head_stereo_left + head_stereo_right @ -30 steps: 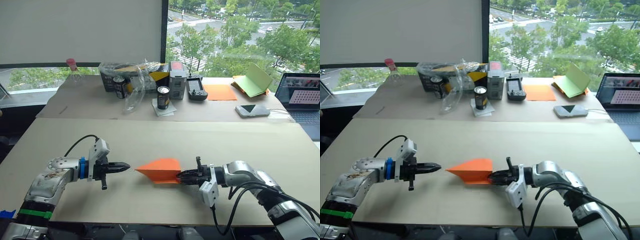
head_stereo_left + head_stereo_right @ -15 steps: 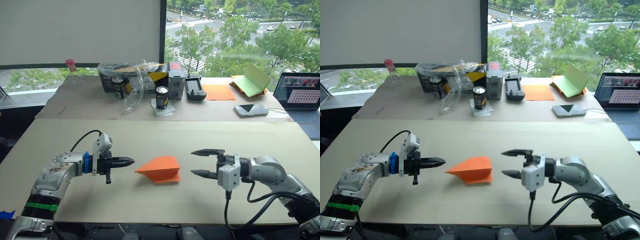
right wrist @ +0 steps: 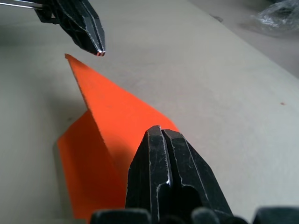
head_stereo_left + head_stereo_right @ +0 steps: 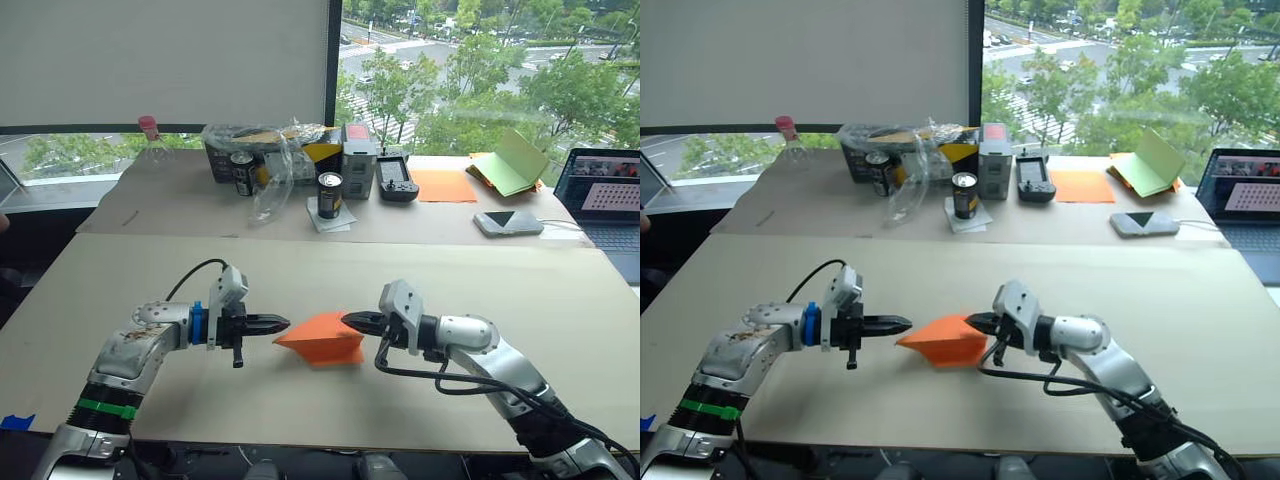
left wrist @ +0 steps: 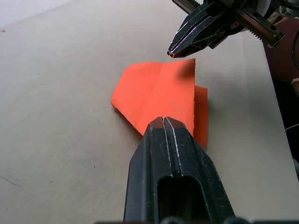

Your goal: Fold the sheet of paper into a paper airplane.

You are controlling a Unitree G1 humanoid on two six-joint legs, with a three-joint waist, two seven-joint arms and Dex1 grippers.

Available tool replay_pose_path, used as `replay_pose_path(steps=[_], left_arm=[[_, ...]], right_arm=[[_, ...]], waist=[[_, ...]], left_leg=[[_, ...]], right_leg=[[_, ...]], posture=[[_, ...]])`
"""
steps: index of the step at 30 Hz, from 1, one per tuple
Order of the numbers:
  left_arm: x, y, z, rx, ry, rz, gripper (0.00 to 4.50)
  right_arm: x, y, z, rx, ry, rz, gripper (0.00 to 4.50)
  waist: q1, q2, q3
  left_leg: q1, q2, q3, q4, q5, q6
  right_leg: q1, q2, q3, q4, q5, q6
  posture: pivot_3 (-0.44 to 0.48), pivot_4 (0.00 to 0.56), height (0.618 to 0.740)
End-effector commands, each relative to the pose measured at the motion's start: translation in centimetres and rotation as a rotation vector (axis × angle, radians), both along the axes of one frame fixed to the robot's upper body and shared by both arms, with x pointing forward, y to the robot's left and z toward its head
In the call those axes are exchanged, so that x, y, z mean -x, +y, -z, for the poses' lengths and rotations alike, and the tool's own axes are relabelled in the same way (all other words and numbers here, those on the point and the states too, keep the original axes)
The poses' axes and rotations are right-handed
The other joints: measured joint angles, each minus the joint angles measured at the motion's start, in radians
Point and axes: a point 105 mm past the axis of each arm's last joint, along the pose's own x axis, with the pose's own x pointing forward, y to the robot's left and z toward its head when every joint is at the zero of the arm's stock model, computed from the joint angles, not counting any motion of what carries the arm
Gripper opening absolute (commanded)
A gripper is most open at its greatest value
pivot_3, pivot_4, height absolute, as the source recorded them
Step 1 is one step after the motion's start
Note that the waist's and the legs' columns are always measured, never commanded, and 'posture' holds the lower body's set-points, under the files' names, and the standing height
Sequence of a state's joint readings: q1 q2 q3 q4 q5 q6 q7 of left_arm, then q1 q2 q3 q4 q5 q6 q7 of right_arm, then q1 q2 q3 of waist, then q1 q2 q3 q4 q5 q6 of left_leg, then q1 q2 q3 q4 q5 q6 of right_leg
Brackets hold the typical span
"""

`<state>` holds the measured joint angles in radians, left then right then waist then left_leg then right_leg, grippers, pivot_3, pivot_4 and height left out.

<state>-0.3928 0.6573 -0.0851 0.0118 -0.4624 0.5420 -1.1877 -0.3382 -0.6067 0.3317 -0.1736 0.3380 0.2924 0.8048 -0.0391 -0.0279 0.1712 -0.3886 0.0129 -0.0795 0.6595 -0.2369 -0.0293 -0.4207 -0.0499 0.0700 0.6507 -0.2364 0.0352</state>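
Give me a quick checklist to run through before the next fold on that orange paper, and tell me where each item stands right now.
1. Folded sheet of paper lies on the table, between the two arms: ok.
2. Left end effector is shut, with its tip by the paper's pointed corner: ok. Whether it touches the paper: cannot tell.
3. Right end effector is shut, with its tip at the paper's upper edge: ok.
4. Paper is pinned or gripped for creasing: cannot tell. In the wrist views both tips seem to sit at the edges rather than clamp it.
5. The cans and the bag on the far table stand well away from the paper: ok.
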Motion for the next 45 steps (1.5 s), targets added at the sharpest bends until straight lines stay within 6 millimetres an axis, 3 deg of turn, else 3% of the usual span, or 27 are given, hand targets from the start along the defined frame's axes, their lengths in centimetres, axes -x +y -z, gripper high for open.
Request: replay_pose_path(steps=[1, 11, 16, 19, 22, 29, 34, 38, 45], left_arm=[[0.0, -0.7, -0.8, -0.002, -0.049, 0.016, 0.00], [0.7, -3.0, -0.1, 0.025, -0.033, 0.083, 0.00], [1.7, -3.7, 0.4, 0.038, 0.001, 0.122, 0.00], [2.3, -3.4, 1.8, -0.041, -0.015, 0.139, 0.00], [2.6, -2.8, 4.4, -0.131, -0.035, 0.130, 0.00], [1.7, -3.0, 6.0, -0.180, -0.086, 0.082, 0.00], [3.2, -3.4, 6.7, -0.171, -0.037, 0.125, 0.00], [3.4, -3.4, 6.7, -0.170, -0.032, 0.123, 0.00], [3.1, -3.3, 6.9, -0.164, -0.040, 0.087, 0.00]], right_arm=[[1.5, -0.1, 0.2, 0.029, 0.021, -0.047, 0.03], [3.7, -1.1, 3.7, 0.094, 0.177, -0.004, 0.03], [3.8, -1.3, 4.3, 0.103, 0.216, 0.026, 0.03], [3.7, -1.4, 4.6, 0.109, 0.232, 0.041, 0.03], [3.7, -1.0, 4.4, 0.089, 0.251, 0.051, 0.03], [3.4, -1.3, 3.7, 0.087, 0.247, 0.060, 0.03], [1.2, -2.9, 0.1, -0.023, 0.245, 0.121, 0.03], [0.6, -3.8, -0.9, -0.052, 0.271, 0.139, 0.03], [0.1, -3.8, 0.9, -0.027, 0.446, 0.122, 2.30]], waist=[[0.000, 0.000, 0.000], [-0.003, 0.000, 0.000], [-0.004, 0.000, 0.000], [-0.004, 0.000, 0.000], [-0.005, 0.000, -0.001], [0.003, 0.000, -0.002], [0.002, 0.000, -0.002], [0.002, 0.000, -0.002], [0.000, 0.000, -0.002]], left_leg=[[0.000, 0.000, 0.000, 0.000, 0.000, 0.000], [0.001, 0.001, 0.000, 0.000, 0.000, 0.000], [0.001, 0.001, 0.000, 0.000, 0.000, 0.000], [0.001, 0.001, 0.000, 0.000, 0.000, 0.000], [0.002, 0.002, 0.000, 0.000, 0.000, 0.000], [0.008, 0.002, 0.000, 0.001, 0.000, 0.000], [0.014, 0.002, 0.000, 0.000, 0.000, 0.000], [0.014, 0.003, 0.000, 0.000, -0.001, 0.002], [0.014, 0.002, 0.000, 0.000, -0.002, 0.003]], right_leg=[[0.000, 0.000, 0.000, 0.000, 0.000, 0.000], [0.000, 0.001, 0.000, 0.000, 0.000, 0.000], [0.001, 0.001, 0.000, 0.000, 0.000, 0.000], [0.001, 0.002, 0.000, 0.000, 0.000, 0.000], [0.002, 0.002, 0.001, 0.000, 0.000, 0.000], [0.009, 0.003, 0.000, -0.002, -0.002, 0.004], [0.016, 0.003, 0.001, -0.004, -0.004, 0.007], [0.016, 0.003, 0.000, -0.004, -0.004, 0.007], [0.016, 0.003, 0.001, -0.004, -0.004, 0.007]], posture=[[0.000, 0.150, 0.732], [0.000, 0.150, 0.732], [0.000, 0.150, 0.732], [0.000, 0.150, 0.732], [0.000, 0.150, 0.732], [0.000, 0.150, 0.732], [0.000, 0.150, 0.732], [0.000, 0.150, 0.732], [0.000, 0.150, 0.732]])
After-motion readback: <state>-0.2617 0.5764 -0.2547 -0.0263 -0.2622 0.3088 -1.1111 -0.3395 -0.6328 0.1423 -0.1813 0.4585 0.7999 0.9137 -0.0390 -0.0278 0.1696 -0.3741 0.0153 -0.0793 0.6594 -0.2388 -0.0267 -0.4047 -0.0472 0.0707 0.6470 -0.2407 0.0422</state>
